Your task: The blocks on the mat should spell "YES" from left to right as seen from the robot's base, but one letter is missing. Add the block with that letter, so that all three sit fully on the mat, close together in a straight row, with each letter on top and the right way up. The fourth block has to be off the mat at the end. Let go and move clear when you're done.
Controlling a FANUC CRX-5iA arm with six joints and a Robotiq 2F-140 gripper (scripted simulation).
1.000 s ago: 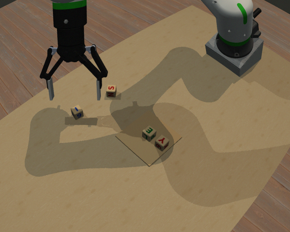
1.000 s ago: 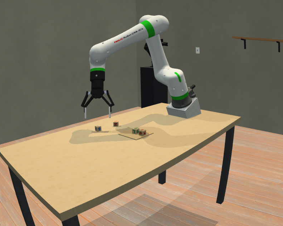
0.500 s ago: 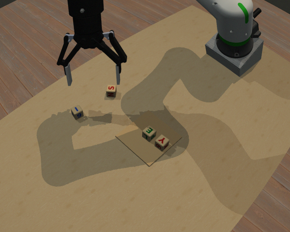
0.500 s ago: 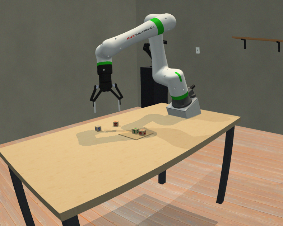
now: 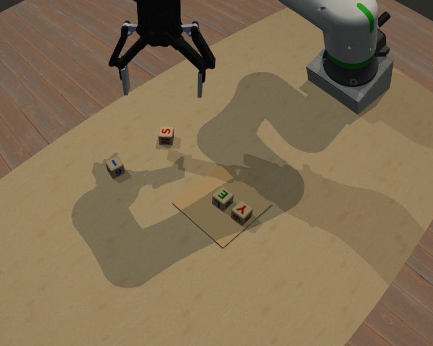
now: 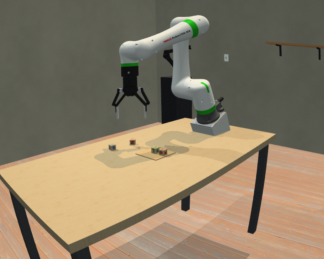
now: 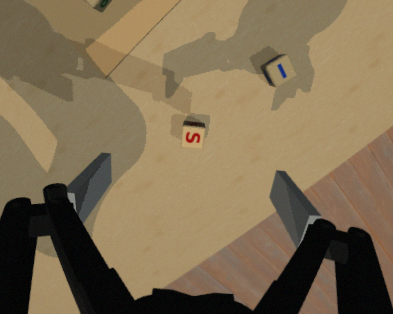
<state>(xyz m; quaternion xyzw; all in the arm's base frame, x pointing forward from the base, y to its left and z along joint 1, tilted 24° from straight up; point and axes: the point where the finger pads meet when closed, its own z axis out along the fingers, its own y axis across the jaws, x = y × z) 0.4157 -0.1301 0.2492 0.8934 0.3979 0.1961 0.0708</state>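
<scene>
Wooden table [image 6: 72, 195] under my cameras: I see the S block [image 5: 165, 135] off the mat [image 5: 198, 219], S on top, near its far corner. E block [image 5: 222, 198] and Y block [image 5: 242, 212] sit together on the mat. I block [image 5: 114, 167] lies apart. My gripper [image 5: 161, 88] hangs high, jaws wide, holding nothing.

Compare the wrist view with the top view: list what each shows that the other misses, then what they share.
Only the wrist view: nothing of note; it is a closer look straight down.

Only the top view: the Y block beside the E block on the mat, and the arm's base.

Both: the S block, the I block, and the open, empty gripper.
</scene>
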